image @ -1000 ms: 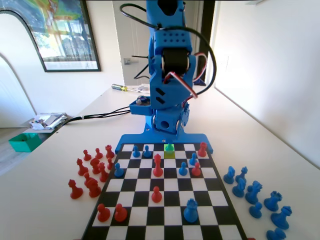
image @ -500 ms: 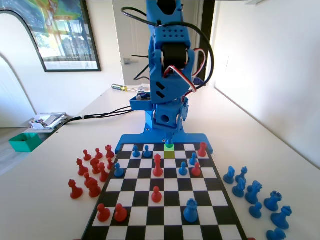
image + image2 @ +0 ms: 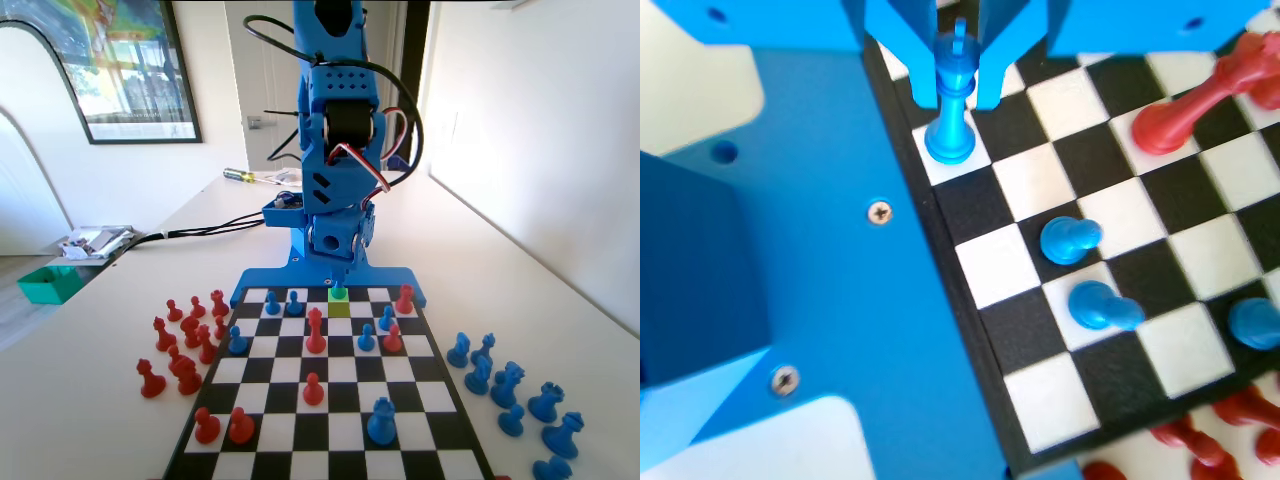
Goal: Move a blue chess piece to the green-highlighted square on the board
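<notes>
The blue arm (image 3: 338, 150) stands bent steeply downward, its tool (image 3: 959, 85) low with both jaws nearly shut.

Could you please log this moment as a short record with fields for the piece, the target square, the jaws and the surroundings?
piece: blue chess piece, upright on a board-edge square
target: green-highlighted square, in the board's far row in the fixed view, piece standing on it
jaws: gripper, jaws flanking the piece's top; contact unclear
surroundings: two blue pawns nearby in the wrist view

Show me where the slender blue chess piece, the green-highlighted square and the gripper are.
slender blue chess piece (image 3: 953, 110), wrist view, its stem.
green-highlighted square (image 3: 339, 298), fixed view, its visible surface.
gripper (image 3: 958, 95), wrist view, between fingertips.
</notes>
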You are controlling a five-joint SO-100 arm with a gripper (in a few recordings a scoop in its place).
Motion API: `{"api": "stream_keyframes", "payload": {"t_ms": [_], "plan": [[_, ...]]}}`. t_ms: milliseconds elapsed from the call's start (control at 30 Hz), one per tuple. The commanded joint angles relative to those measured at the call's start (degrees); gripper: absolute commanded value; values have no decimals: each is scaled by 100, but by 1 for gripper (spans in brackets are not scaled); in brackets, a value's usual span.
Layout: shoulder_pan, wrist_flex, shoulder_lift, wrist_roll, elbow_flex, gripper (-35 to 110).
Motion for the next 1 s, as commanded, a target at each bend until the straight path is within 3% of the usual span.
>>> {"api": "stream_keyframes", "payload": {"t_ms": [0, 167, 467, 867, 967], "plan": [[-88, -70, 264, 44, 53, 7], [-35, -290, 255, 0, 105, 18], [-26, -141, 246, 0, -79, 20], [-79, 2883, 466, 246, -2250, 20], [-62, 3533, 756, 439, -2821, 13]]}}
